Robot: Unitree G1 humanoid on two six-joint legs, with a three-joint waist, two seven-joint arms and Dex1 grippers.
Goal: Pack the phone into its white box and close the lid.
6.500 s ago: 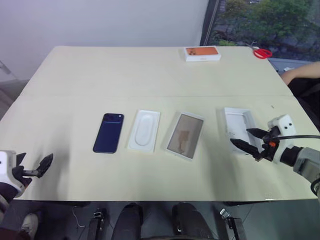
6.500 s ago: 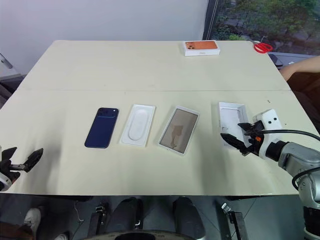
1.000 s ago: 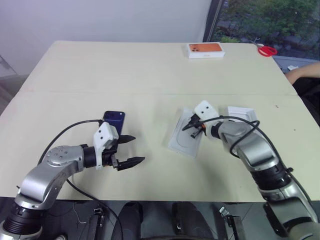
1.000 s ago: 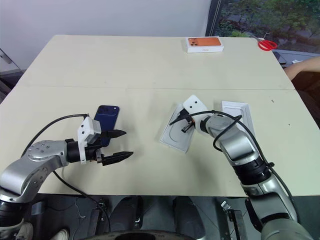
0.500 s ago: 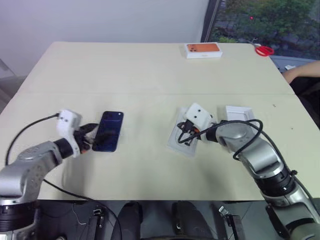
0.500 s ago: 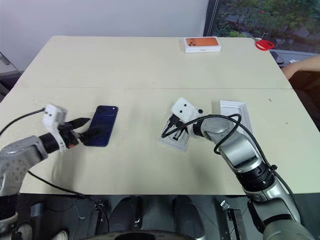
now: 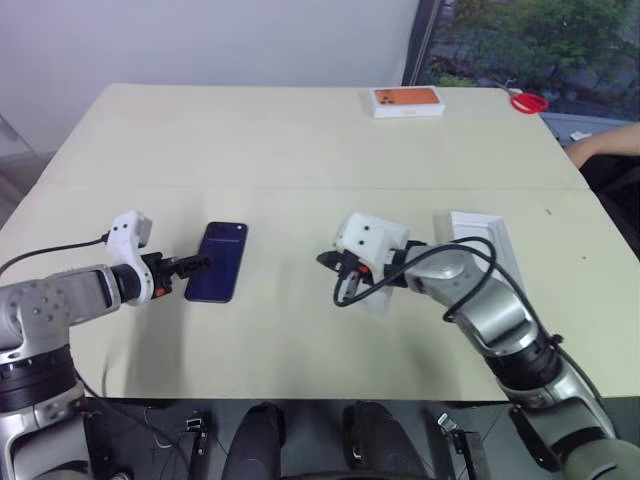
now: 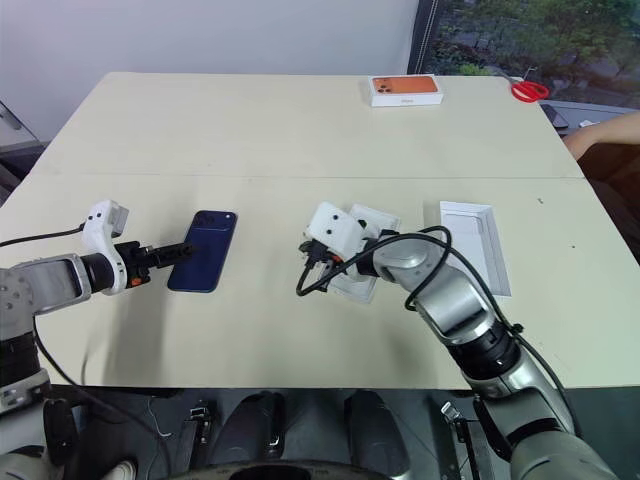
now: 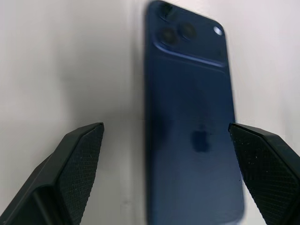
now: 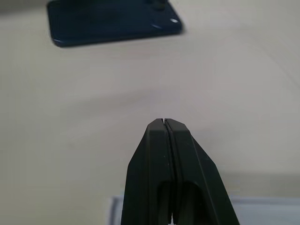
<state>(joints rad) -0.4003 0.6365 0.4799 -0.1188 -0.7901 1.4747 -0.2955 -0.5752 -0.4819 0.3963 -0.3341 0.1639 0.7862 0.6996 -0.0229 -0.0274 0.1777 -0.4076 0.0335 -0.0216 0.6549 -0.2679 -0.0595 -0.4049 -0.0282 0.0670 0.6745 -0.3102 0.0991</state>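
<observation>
A: Noting positions relative to the phone (image 7: 218, 262); it lies flat on the cream table (image 7: 280, 140), back up, camera cluster at its far end; nothing holds it.

B: Left gripper (image 7: 196, 265)?

A: Just beside the phone's left long edge, pointing at it; fingers spread wide; in the left wrist view one finger (image 9: 70, 173) sits over bare table and the other over the phone's opposite side, so the phone's body lies between them; contact cannot be told.

B: Right gripper (image 8: 306, 252)?

A: Well to the right of the phone, with bare table between; fingers pressed together, nothing between them, as the right wrist view shows; it points toward the phone.

B: The white box (image 7: 374, 295)?

A: Right of the phone, directly beneath the right gripper's wrist and mostly covered by it; only a pale corner and edge show; whether anything lies inside it cannot be told.

B: The lid (image 8: 476, 245)?

A: Farther right again, beyond the white box; white inside facing up; flat on the table.

B: Other items?

A: Orange-topped box (image 7: 406, 101) at the table's far edge, well beyond the phone and to its right; red scissors (image 7: 527, 102) right of that box; a person's forearm (image 7: 600, 146) at the table's right side, far from the phone.
</observation>
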